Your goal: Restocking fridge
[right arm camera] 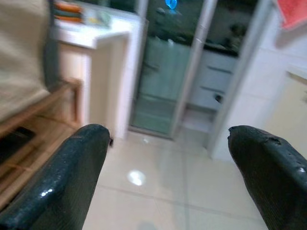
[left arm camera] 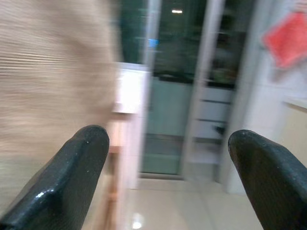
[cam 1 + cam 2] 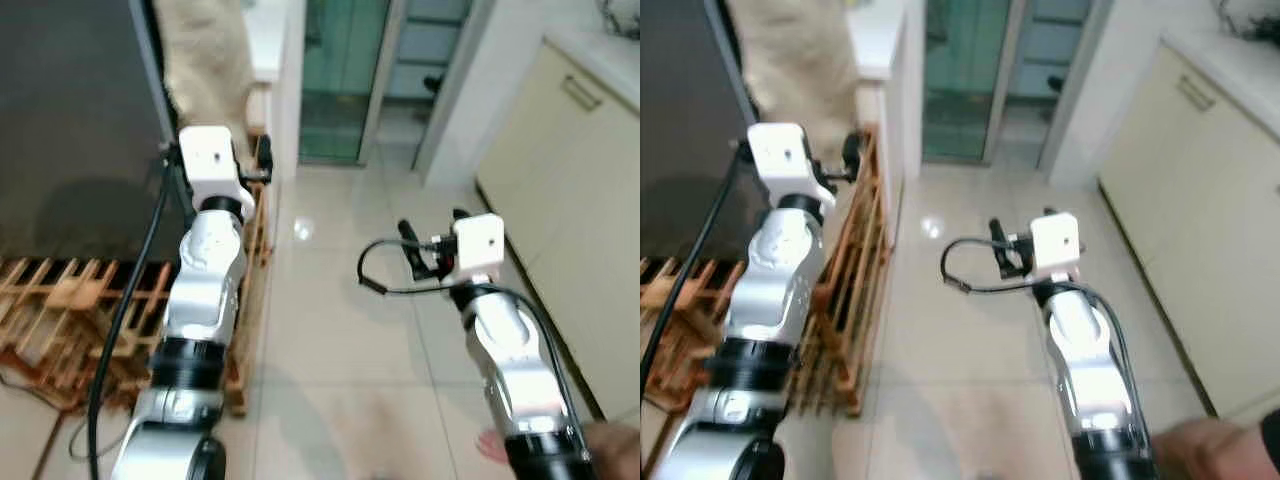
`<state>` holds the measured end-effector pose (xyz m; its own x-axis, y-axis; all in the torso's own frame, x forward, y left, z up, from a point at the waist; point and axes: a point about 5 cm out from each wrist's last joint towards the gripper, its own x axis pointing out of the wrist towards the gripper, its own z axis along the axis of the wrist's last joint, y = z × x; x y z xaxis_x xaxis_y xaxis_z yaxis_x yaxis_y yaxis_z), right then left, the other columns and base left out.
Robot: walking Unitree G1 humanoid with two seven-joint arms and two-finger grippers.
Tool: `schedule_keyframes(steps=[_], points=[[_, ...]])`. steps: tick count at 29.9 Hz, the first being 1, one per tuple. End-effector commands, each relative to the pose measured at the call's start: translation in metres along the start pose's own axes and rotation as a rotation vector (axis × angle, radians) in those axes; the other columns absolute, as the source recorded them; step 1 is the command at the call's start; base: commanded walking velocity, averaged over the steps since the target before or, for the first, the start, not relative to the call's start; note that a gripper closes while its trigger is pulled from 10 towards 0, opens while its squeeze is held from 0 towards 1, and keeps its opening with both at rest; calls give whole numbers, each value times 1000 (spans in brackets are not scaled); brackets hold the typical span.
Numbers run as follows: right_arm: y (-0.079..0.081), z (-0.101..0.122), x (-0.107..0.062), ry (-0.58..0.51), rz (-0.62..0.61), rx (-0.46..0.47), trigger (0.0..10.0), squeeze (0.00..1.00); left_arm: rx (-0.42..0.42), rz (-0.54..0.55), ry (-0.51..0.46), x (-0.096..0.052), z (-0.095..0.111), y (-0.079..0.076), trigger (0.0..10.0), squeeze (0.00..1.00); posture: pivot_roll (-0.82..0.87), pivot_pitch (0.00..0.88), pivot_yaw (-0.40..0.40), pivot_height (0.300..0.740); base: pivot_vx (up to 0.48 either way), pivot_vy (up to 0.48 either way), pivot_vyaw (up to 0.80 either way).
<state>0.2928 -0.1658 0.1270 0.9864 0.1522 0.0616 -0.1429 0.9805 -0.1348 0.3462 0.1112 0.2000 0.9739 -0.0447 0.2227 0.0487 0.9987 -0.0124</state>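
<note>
A home kitchen: cream cabinets [image 3: 560,190], tiled floor [image 3: 340,300], wooden rack [image 3: 70,300], glass sliding door [image 3: 340,70].

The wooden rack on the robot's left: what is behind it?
Behind the wooden rack stands a large dark panel, perhaps the fridge. The left arm covers part of the rack, and the panel's base is hidden.

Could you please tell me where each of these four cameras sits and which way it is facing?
Left eye: on the head, looking down at tiled floor and wooden rack; both arms show.
Right eye: beside it, same scene.
Left wrist: along the left tool, open, toward the glass door.
Right wrist: along the right tool, open, toward that door.
All four share the glass door.
</note>
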Motion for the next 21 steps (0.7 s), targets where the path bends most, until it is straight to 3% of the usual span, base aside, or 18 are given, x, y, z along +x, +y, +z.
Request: schedule_keyframes(steps=[1, 4, 7, 9, 13, 17, 21], points=[[1, 7, -1, -31, 9, -11, 10000, 0, 5, 4, 3, -13, -3, 12, 10000, 0, -123, 0, -51, 740, 0, 0, 688], [1, 8, -3, -37, 15, -18, 10000, 0, 0, -6, 23, -22, -8, 14, 10000, 0, -122, 0, -51, 740, 0, 0, 658], [4, 5, -5, -24, 31, -11, 10000, 0, -35, 7, 123, -52, -31, 16, 10000, 0, -99, 0, -61, 740, 0, 0, 596], [8, 3, -3, -17, 45, -1, 10000, 0, -65, 71, 135, -56, -34, 17, 10000, 0, -88, 0, -67, 740, 142, -191, 591], [12, 4, 0, -22, 61, 3, 10000, 0, -74, 128, 136, -52, -33, 18, 10000, 0, -88, 0, -66, 740, 304, -367, 581], [10, 5, 2, -23, 61, 3, 10000, 0, -69, 127, 127, -48, -28, 17, 10000, 0, -89, 0, -66, 740, 347, -327, 558], [6, 5, 3, -23, 52, 0, 10000, 0, -51, 77, 101, -39, -22, 6, 10000, 0, -99, 0, -64, 740, 385, -282, 517]])
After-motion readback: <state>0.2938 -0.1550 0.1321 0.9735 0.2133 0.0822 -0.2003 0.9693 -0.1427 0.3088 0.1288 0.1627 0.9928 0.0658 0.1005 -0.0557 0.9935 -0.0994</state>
